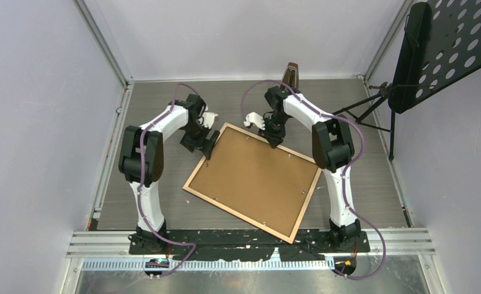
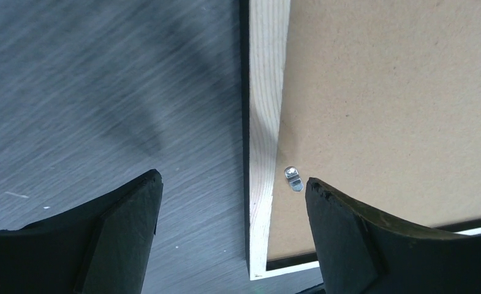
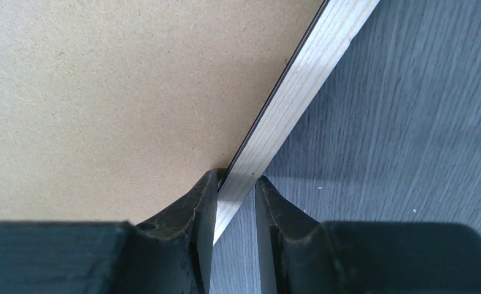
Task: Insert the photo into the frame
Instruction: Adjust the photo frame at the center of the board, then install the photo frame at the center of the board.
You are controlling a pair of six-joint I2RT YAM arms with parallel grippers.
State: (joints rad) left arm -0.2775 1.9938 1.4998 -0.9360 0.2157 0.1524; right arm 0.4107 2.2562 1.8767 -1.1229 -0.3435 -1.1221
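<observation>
The frame lies face down and askew on the grey table, its pale wood rear border up, with a brown backing board inside it. The photo is hidden. My left gripper hangs open over the frame's far left edge. In the left wrist view its fingers straddle the wood rail beside a small metal turn clip, touching nothing. My right gripper is at the far edge. It is shut on the rail, one finger over the board.
A black perforated music stand on tripod legs stands at the back right. A small dark object sits against the back wall. Walls close in the table left, right and rear; a metal rail runs along the near edge.
</observation>
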